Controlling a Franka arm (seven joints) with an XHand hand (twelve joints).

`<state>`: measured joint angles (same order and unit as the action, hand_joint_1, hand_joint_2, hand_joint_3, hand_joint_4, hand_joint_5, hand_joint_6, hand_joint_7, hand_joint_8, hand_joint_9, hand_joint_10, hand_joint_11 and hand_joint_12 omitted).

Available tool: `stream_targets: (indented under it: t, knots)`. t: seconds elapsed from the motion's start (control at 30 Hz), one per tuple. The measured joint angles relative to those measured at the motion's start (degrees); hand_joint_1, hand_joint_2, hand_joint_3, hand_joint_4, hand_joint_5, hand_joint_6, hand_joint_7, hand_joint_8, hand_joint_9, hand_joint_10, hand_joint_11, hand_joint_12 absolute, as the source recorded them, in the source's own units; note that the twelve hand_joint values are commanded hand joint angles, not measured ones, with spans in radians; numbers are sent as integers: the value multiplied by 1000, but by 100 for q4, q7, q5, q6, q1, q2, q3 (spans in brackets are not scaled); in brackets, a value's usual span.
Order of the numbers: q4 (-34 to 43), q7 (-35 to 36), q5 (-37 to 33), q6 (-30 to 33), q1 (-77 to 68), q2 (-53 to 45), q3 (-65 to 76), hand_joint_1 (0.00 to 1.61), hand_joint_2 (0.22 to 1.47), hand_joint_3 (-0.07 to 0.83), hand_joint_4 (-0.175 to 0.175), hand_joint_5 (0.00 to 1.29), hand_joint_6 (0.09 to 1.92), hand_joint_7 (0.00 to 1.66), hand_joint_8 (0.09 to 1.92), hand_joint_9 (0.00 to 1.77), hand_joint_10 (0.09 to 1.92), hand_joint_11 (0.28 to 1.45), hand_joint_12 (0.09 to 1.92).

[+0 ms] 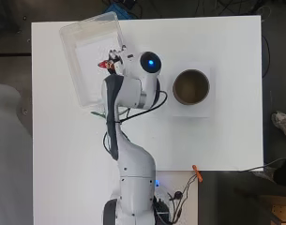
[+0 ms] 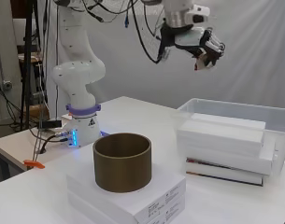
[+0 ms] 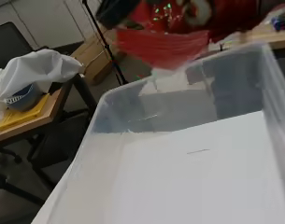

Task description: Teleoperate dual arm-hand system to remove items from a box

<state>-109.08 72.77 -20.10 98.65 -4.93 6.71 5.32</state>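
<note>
A clear plastic box (image 1: 70, 55) stands at the table's far left, with flat white packages (image 2: 221, 135) showing through its wall. My hand (image 2: 205, 44) hangs high above the box, its fingers curled round a small red item (image 2: 198, 66). From overhead the hand (image 1: 117, 57) is over the box's right side, and the red item (image 1: 104, 64) pokes out to its left. The wrist view has the red item (image 3: 165, 37) close and blurred, with the box's rim (image 3: 109, 100) and white floor beneath it.
A brown open cylinder (image 1: 191, 86) stands on a flat white package (image 2: 128, 198) right of the arm. An orange clip (image 1: 197, 172) sits at the table's near edge. Cables trail by the arm's base.
</note>
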Motion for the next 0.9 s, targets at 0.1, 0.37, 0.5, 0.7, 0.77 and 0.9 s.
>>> stream_targets:
  t: [0.1,0.37,0.5,0.7,0.77,0.9]
  knots:
    - [-57,314,53,-165,137,303,626,1341,1154,0,-141,774,1203,879,1080,987,1166,571,961]
    - [97,966,439,-523,349,-542,2268,1349,1174,-1,-175,719,1389,827,1097,948,1150,652,541]
    - [79,619,954,-511,-1190,15,3656,1346,1173,-1,-146,699,1388,845,1073,967,1157,666,574]
    - [-79,424,1331,-451,-5038,509,5880,1343,1161,-2,-93,710,1360,877,1021,1011,1122,647,684]
    - [-149,346,1483,-425,-5887,594,6381,1343,1161,-2,-93,711,1360,878,1020,1011,1121,647,686]
    - [-244,163,1782,-388,-5734,817,7050,1348,1150,-1,-100,720,1320,915,959,1033,1123,621,888]
